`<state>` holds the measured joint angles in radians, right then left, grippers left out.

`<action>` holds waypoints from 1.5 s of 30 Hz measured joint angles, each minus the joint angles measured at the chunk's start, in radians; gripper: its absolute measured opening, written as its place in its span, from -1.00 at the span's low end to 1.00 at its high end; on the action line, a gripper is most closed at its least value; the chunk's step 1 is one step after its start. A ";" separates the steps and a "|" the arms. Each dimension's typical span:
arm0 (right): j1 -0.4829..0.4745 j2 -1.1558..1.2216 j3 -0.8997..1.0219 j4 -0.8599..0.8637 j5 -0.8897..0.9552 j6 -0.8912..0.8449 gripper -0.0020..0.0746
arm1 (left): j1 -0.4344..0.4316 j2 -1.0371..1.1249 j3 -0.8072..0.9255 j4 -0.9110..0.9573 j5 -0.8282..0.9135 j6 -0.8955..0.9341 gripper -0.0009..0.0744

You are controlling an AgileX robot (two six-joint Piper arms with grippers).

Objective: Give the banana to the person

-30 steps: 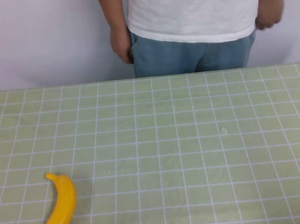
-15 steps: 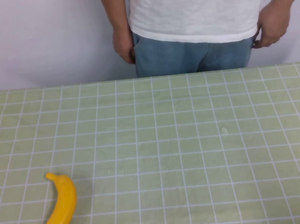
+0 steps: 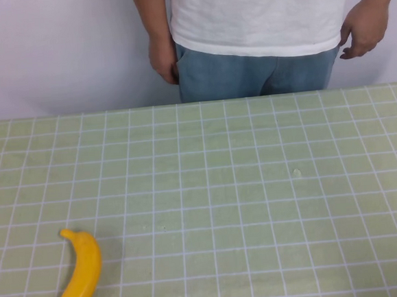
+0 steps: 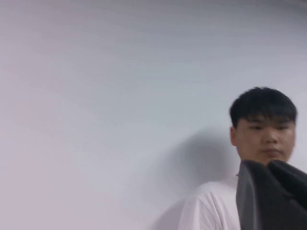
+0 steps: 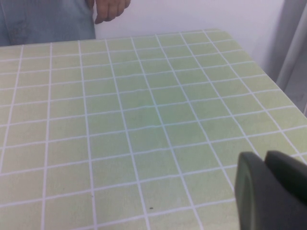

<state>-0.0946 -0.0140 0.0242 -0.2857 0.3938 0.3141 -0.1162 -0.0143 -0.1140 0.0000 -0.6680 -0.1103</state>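
The yellow banana (image 3: 78, 280) lies on the green checked tablecloth (image 3: 258, 206) at the near left, stem pointing away, its lower end cut off by the view's edge. The person (image 3: 258, 27) in a white T-shirt and blue jeans stands behind the far edge, hands at the hips; the person also shows in the left wrist view (image 4: 261, 143). Neither arm shows in the high view. My left gripper (image 4: 266, 165) is shut and empty, raised and aimed at the person and the wall. My right gripper (image 5: 264, 155) is shut and empty above the table's right part.
A plain white wall stands behind the person. The table's right edge and far right corner (image 5: 225, 33) show in the right wrist view, with a grey curtain (image 5: 295, 62) beyond. The person's hand (image 5: 111, 9) hangs past the far edge.
The person has shifted slightly and the hand on the right has moved from the hip to hang a little out from the body. The banana has not moved.
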 joint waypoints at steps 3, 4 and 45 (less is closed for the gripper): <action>0.000 0.000 0.000 0.000 0.000 0.000 -0.97 | 0.000 0.025 -0.169 -0.062 0.263 0.012 -0.97; 0.000 0.000 0.000 0.000 0.000 0.000 -0.97 | 0.000 0.054 -0.233 -0.083 0.369 0.022 -0.97; 0.000 0.000 0.000 0.000 0.000 0.000 -0.97 | -0.120 1.330 -0.805 -0.018 1.682 0.279 0.33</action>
<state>-0.0946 -0.0140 0.0242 -0.2857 0.3938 0.3141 -0.2361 1.3158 -0.9187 -0.0181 1.0138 0.1684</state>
